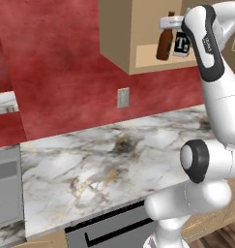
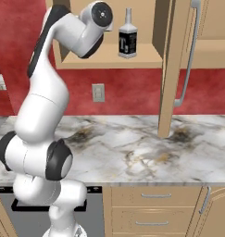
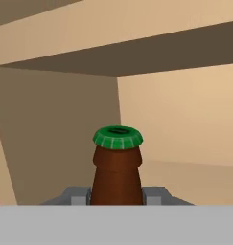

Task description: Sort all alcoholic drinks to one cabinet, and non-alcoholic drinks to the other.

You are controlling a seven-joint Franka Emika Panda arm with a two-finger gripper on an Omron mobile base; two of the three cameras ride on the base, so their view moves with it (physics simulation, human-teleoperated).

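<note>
The gripper (image 3: 117, 196) grasps the upright beer bottle (image 1: 164, 44) by its neck, just beside the squarish bottle (image 1: 181, 44) in the narrow cabinet (image 1: 124, 34).

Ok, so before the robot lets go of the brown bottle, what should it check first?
1. Gripper shut on the beer bottle: ok, the fingers sit at both sides of its neck.
2. Beer bottle inside the narrow cabinet: ok.
3. Beer bottle upright: ok in the hand view; it looks slightly tilted in the left base view.
4. Bottle bottom resting on the shelf: cannot tell.
5. Apart from the black-labelled bottle: cannot tell; they stand close.
6. Right cabinet: ok, the other alcoholic drink is already there.
</note>
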